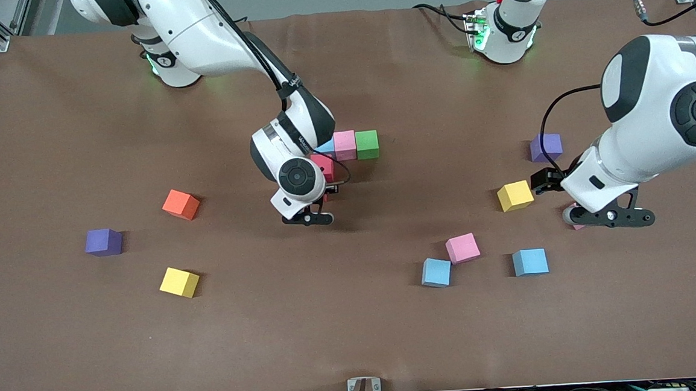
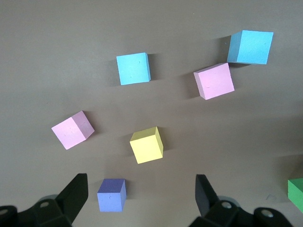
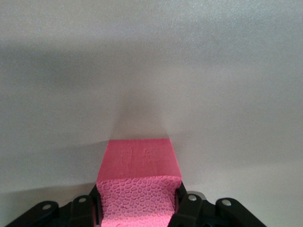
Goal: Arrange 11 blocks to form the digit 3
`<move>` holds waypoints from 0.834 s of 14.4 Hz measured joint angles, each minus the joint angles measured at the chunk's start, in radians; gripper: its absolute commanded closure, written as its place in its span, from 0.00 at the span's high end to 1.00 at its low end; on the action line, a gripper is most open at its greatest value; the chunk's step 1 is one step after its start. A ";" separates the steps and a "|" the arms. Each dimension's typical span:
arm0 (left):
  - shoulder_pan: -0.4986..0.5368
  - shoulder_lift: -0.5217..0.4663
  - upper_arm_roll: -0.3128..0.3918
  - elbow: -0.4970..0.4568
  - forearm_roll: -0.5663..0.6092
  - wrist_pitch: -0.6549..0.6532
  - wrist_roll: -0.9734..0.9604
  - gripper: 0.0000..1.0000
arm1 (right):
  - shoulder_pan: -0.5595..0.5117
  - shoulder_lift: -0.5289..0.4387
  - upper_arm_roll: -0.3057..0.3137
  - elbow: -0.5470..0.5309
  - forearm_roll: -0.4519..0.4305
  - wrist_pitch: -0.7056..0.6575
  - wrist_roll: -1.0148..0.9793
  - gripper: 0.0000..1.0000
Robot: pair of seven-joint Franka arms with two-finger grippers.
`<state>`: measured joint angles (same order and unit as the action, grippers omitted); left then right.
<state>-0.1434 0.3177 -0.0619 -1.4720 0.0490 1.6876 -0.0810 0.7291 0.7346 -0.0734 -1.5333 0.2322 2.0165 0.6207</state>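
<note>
Right gripper (image 3: pixel 138 208) was clamped on a red block (image 3: pixel 138 182), fingers tight against its two sides; in the front view it sat low by the started figure, mid-worktop, mostly hidden under the wrist. That figure so far: a green block (image 1: pixel 367 144), touching a pink block (image 1: pixel 345 145) beside it, then a light blue block (image 1: pixel 326 146) half covered by the right arm, with another red block (image 1: pixel 324 165) touching that row on the side nearer the front camera. Left gripper (image 2: pixel 142 196) hung wide open with nothing in it, over the left arm's end of the worktop (image 1: pixel 357 340); from its wrist view a purple cube (image 2: pixel 111 195) lay between its fingers' line but well below them, a yellow block (image 2: pixel 147 144) just past it. Front view showed that yellow block (image 1: pixel 515 195) beside the left gripper (image 1: pixel 606 216). Loose near that end: a second pink block (image 1: pixel 463 248) touching a light blue block (image 1: pixel 437 272) at a corner, another light blue block (image 1: pixel 530 262) apart from them. A third pink cube (image 2: pixel 72 129) was mostly hidden under the left gripper in the front view. Toward the right arm's end: an orange block (image 1: pixel 180 204), another yellow block (image 1: pixel 179 282), another purple cube (image 1: pixel 104 242), all well apart.
</note>
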 measured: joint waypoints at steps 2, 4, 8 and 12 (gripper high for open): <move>0.013 -0.001 0.000 0.000 0.000 0.000 0.000 1.00 | 0.000 0.000 0.000 0.000 0.000 -0.001 0.003 0.39; 0.021 -0.001 0.000 0.000 0.000 0.000 0.000 1.00 | 0.000 0.000 0.000 0.000 0.000 -0.001 0.016 0.39; 0.021 -0.001 -0.002 0.000 0.000 0.001 0.000 1.00 | 0.000 0.000 0.000 0.000 0.001 -0.001 0.029 0.39; 0.021 -0.002 -0.002 0.001 0.000 0.002 0.000 1.00 | 0.000 0.000 0.001 0.000 0.002 -0.001 0.045 0.39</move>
<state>-0.1221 0.3161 -0.0638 -1.4708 0.0490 1.6900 -0.0807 0.7294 0.7345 -0.0728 -1.5333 0.2341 2.0158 0.6661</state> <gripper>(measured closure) 0.000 0.441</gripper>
